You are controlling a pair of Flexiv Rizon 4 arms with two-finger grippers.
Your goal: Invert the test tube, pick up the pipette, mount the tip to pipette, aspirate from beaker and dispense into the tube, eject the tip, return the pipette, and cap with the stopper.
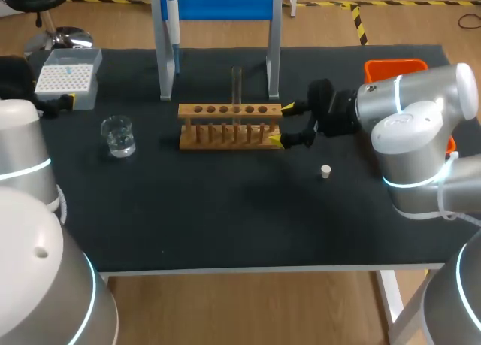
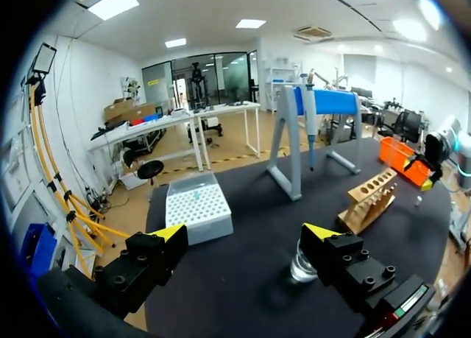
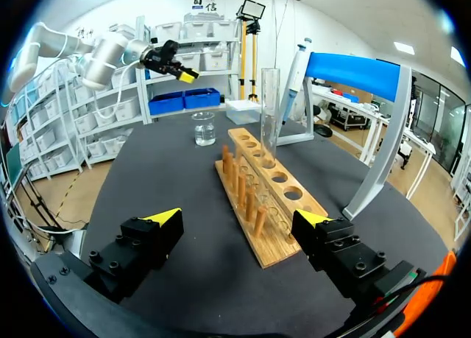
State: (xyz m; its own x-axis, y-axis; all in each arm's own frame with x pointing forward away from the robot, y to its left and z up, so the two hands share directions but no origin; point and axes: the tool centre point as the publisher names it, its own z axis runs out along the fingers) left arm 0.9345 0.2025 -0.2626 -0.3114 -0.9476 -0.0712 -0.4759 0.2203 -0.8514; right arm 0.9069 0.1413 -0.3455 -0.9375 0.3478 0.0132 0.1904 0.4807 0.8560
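A clear test tube (image 1: 237,86) (image 3: 270,117) stands upright in a hole of the wooden rack (image 1: 229,125) (image 3: 272,205). My right gripper (image 1: 284,125) (image 3: 239,219) is open at the rack's right end, which lies just ahead between its fingers, untouched. A white-and-blue pipette (image 1: 172,22) (image 2: 309,124) hangs on the blue stand (image 1: 218,4). The beaker (image 1: 119,137) (image 2: 302,268) holds clear liquid and sits beside one finger of my open, empty left gripper (image 2: 244,235). Behind it is the tip box (image 1: 68,76) (image 2: 197,205). A small white stopper (image 1: 326,171) lies right of the rack.
An orange bin (image 1: 396,68) stands at the back right, behind my right arm. The stand's grey legs (image 1: 274,52) rise just behind the rack. The black mat (image 1: 225,217) stretches in front of the rack to the table's front edge.
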